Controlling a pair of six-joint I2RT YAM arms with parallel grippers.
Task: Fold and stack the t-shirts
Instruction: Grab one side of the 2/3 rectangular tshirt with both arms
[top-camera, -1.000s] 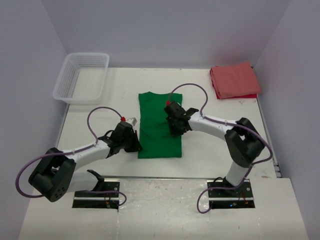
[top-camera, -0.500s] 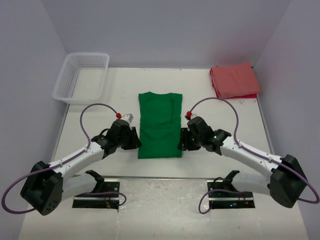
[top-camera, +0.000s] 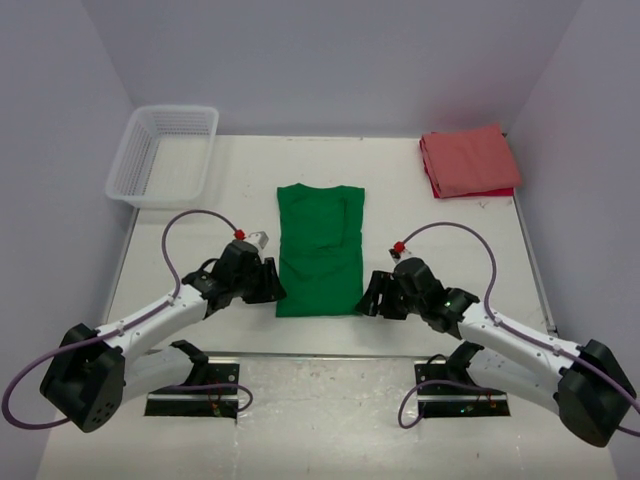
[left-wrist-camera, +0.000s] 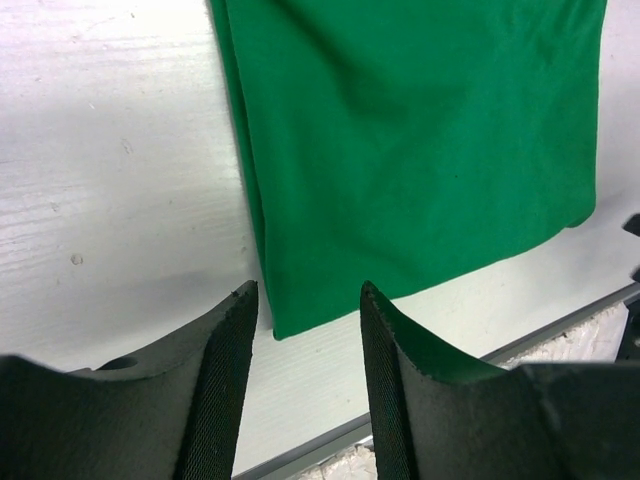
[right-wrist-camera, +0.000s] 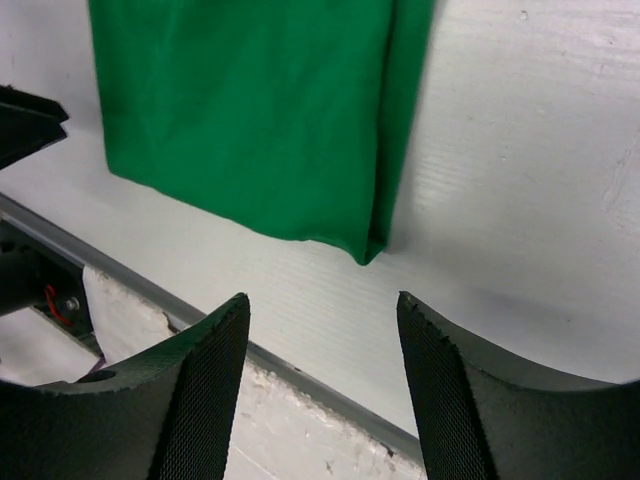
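Two shirts are seen on the tabletop (top-camera: 250, 165): the green shirt (top-camera: 320, 250) is laid flat at the centre, folded in along its long sides into a narrow strip, and the red shirt (top-camera: 468, 160) is lying folded at about 1 o'clock, well apart from it, with a white basket (top-camera: 165, 150) at about 11 o'clock. The left hand (top-camera: 270, 283) is held just beside the strip at its 7 o'clock, and the right hand (top-camera: 372, 296) at its 5 o'clock. Both hands are parted, the right more widely, and nothing is held in either. The cloth is judged to be light, soft and limp, so no shape will be kept once it is lifted and the doubled layers are likely to slide over one another. A hold is best taken at the two near ends of the strip, at the left near corner (left-wrist-camera: 280, 325) and the right near corner (right-wrist-camera: 365, 250), where the folded edges are stacked and every layer can be pinched at once. Because the strip lies flat, the cloth will probably have to be pressed against the tabletop before it can be gathered. If only the top layer is caught, the side folds could be pulled open.
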